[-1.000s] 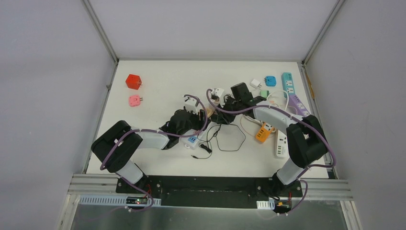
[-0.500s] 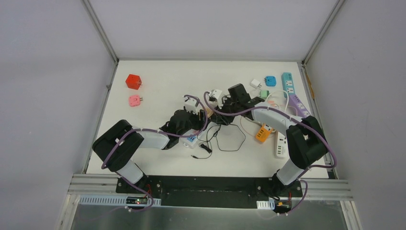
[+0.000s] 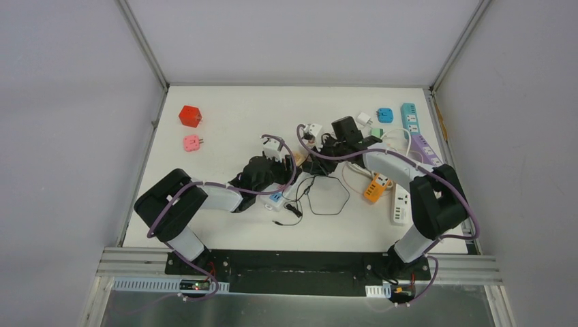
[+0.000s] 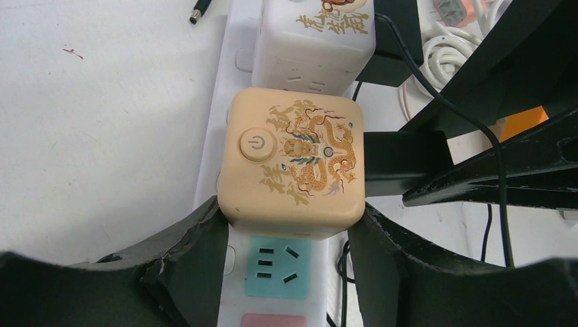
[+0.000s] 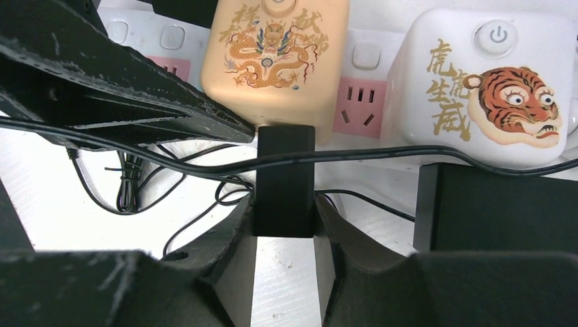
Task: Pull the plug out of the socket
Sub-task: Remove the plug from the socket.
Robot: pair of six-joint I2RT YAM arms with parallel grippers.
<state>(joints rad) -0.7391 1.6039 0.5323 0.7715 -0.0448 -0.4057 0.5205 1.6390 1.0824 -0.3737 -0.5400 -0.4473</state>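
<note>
Shifted slightly rightward since a second ago, our right gripper (image 5: 285,219) is pinching narrowly the black plug (image 5: 284,174), seemingly seated in the right face of the mid-table beige dragon socket cube (image 4: 293,157), our left gripper (image 4: 290,228) is clamping that cube, and we are judging the next move a straight rightward pull.

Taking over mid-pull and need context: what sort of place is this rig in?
Probably a robot lab test cell, not a home: white tabletop boxed in by plain grey wall panels on aluminium posts, strewn with a white power strip, a red cube adapter and similar.
</note>
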